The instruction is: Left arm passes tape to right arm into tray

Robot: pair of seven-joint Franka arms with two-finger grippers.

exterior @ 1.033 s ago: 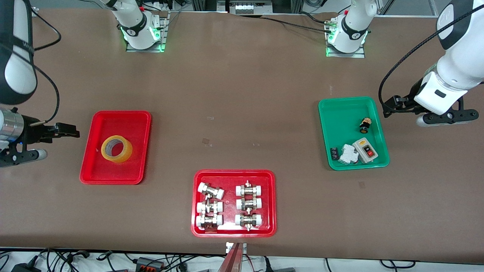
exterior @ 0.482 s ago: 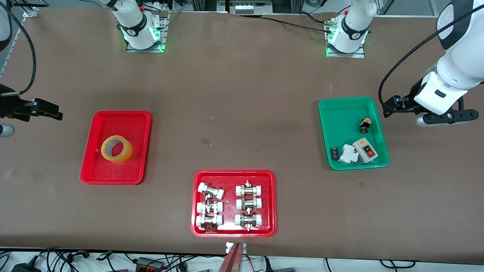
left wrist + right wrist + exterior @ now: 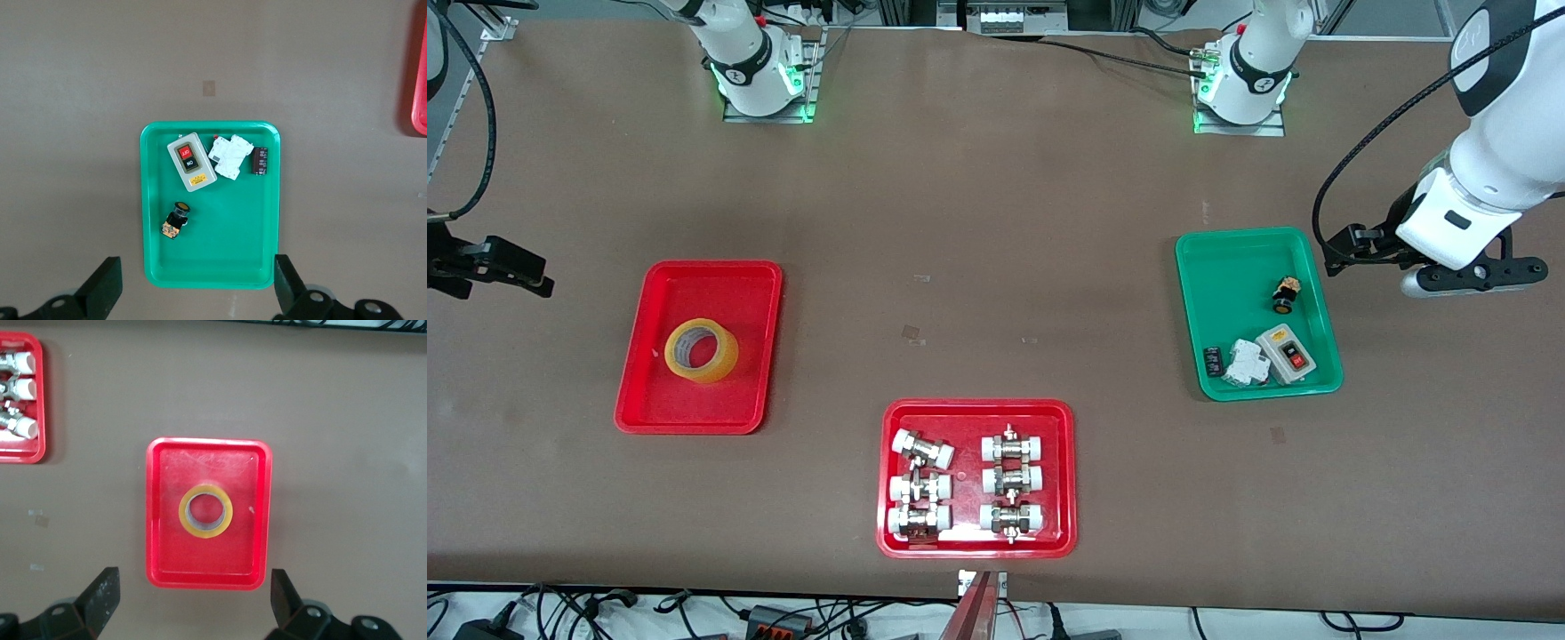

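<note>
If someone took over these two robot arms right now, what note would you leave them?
Left gripper: open, holding nothing, up over the table by the green tray.
Right gripper: open, holding nothing, over the table at its own end, beside the red tray.
Tape: lying flat in that red tray.
Done: tape delivered.
Left: nothing visible; both arms are clear of the trays.

The tape (image 3: pixel 702 350) lies in the tray (image 3: pixel 647 391) toward the right arm's end of the worktop (image 3: pixel 996 222); the fittings tray (image 3: pixel 889 480) sits nearer the camera, mid-worktop.
</note>
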